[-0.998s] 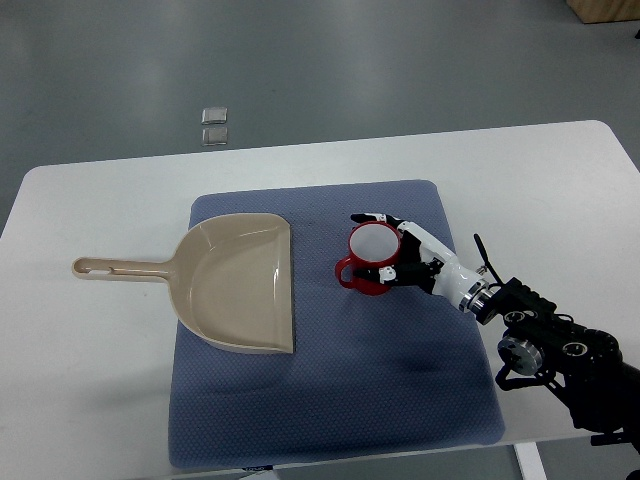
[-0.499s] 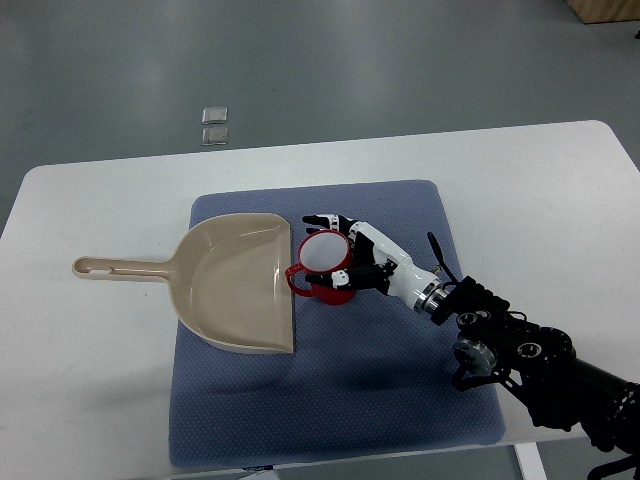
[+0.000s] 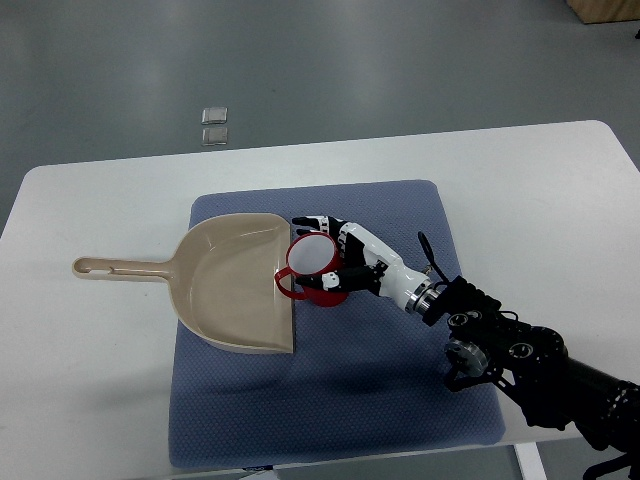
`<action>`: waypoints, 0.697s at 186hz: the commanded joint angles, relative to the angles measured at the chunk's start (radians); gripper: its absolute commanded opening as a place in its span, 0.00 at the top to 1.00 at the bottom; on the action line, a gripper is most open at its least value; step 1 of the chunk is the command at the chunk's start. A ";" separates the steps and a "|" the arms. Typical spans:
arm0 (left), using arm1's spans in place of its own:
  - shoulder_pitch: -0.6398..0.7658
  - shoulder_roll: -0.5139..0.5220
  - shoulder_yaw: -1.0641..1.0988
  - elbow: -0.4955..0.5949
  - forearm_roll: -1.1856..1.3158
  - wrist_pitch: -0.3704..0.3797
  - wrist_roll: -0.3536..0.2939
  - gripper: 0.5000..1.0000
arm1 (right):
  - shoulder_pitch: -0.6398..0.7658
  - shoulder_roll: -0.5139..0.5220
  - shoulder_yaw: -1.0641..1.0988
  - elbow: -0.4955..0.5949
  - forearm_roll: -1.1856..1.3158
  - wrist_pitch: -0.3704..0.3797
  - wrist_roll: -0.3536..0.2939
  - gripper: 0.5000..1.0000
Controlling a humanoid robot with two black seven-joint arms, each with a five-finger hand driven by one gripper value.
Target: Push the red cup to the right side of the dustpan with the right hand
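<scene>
The red cup (image 3: pixel 312 272), white inside, stands upright on the blue mat at the dustpan's right edge, its handle overlapping the pan's open lip. The beige dustpan (image 3: pixel 230 283) lies flat with its handle pointing left. My right hand (image 3: pixel 335 252) reaches in from the lower right; its fingers (image 3: pixel 312 222) wrap around the cup's far and right side, touching it. The left arm does not show.
The blue mat (image 3: pixel 400 390) covers the middle of the white table (image 3: pixel 560 190). Two small square plates (image 3: pixel 214 124) lie on the grey floor beyond the table. A wooden corner (image 3: pixel 605 10) shows at top right.
My right hand has slid the cup leftward across the mat, from about the mat's middle to the dustpan's right edge. The dustpan has stayed where it was.
</scene>
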 commanded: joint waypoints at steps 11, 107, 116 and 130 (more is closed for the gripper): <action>0.000 0.000 0.000 0.000 0.000 0.000 0.002 0.00 | -0.008 0.000 0.000 0.007 0.000 -0.012 0.000 0.15; 0.000 0.000 0.000 0.001 0.000 0.000 0.000 0.00 | -0.021 0.000 0.003 0.080 0.012 -0.015 0.000 0.14; 0.000 0.000 0.000 0.001 0.000 0.000 0.000 0.00 | -0.019 0.000 0.014 0.077 0.018 -0.015 0.000 0.14; 0.000 0.000 0.002 0.000 0.000 0.000 0.000 0.00 | -0.013 0.000 0.020 0.070 0.018 -0.015 0.000 0.14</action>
